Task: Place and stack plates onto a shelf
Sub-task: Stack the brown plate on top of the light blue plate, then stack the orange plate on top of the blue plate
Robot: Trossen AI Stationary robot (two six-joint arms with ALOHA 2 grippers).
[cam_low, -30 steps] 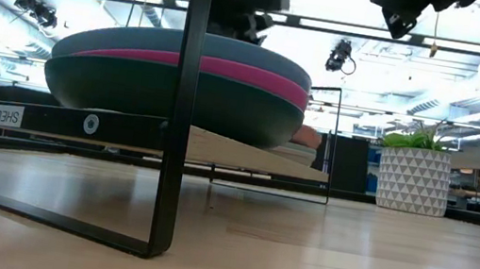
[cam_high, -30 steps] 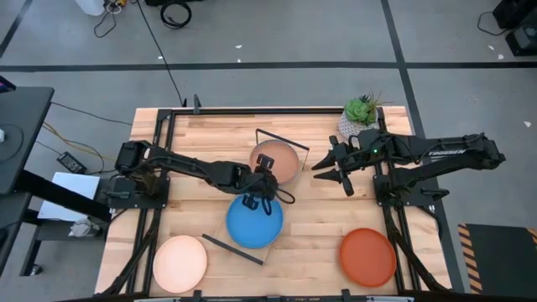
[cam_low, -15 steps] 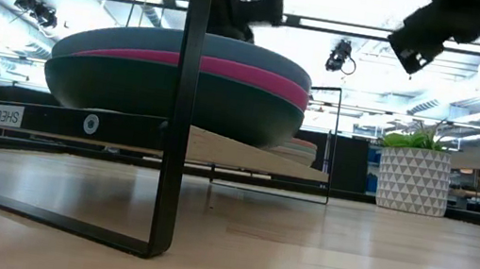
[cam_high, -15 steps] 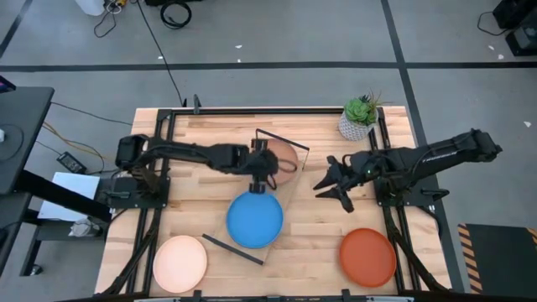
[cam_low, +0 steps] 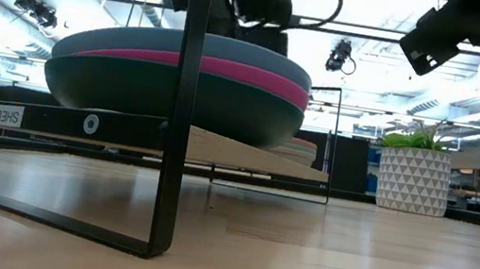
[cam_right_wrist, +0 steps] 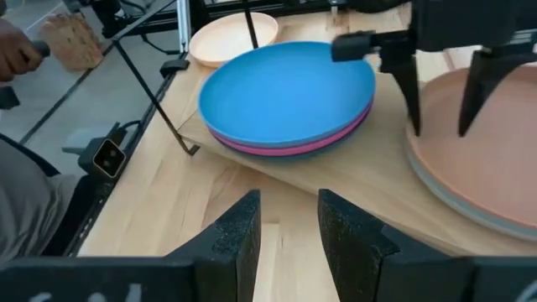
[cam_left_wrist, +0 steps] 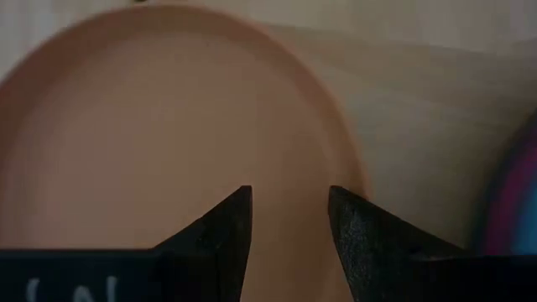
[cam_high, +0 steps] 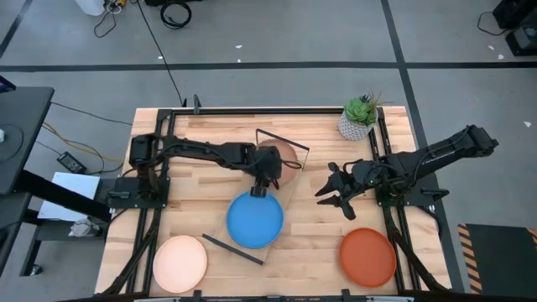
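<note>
— Hovering your left gripper (cam_high: 261, 190) where? It's parted, empty.
— Above the tan plate (cam_high: 281, 159) on the shelf's (cam_right_wrist: 352, 180) far end; right gripper (cam_high: 333, 200) (parted, empty) faces the shelf, the orange-red plate (cam_high: 367, 257) presumably next.

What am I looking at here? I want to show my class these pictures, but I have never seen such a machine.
Two robot arms work at a wooden table. One camera looks down from above, one sits at table height, one rides on each wrist. A wooden shelf carries two stacks of plates, topped by a bright blue plate and a tan plate. A cream plate, an orange-red plate and a potted plant stand on the table. The left gripper hovers over the tan plate, fingers open, holding nothing. The right gripper is empty too.
</note>
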